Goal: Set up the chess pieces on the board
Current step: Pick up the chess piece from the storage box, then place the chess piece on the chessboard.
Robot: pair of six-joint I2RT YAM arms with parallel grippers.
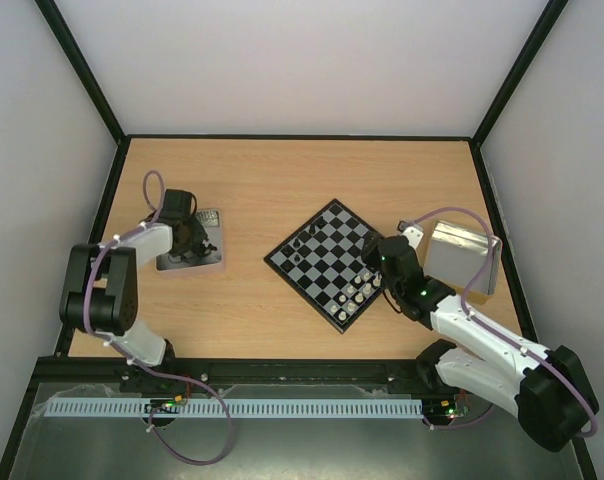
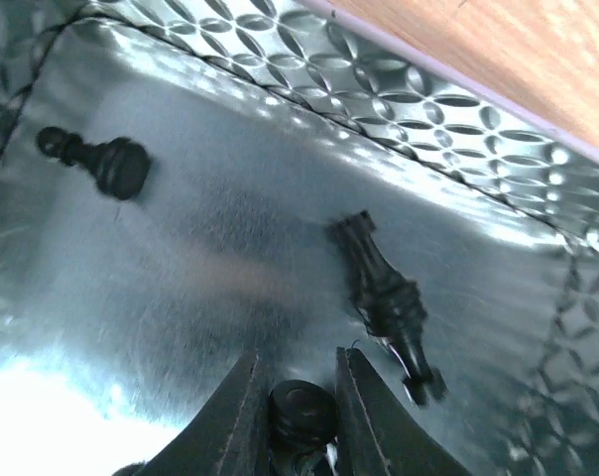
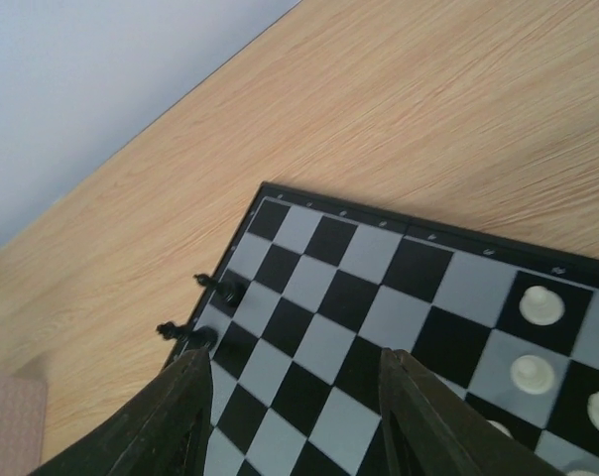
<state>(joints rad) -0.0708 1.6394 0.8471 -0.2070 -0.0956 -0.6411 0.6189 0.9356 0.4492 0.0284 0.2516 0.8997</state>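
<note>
A black chess piece point(image 2: 301, 415), seen end-on, sits between the left claw's point(image 2: 299, 369) fingers, which look clamped on it, low in the metal tray point(image 2: 428, 109). Just ahead of this claw lies a larger piece point(image 2: 384, 297), its long axis pointing away. The right claw point(image 3: 295, 362) hangs apart and empty over the board point(image 3: 379, 268).

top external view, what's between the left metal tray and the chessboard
Nothing: the light wooden table between the shiny metal tray and the grey checkered chessboard is bare in the top external view.
</note>
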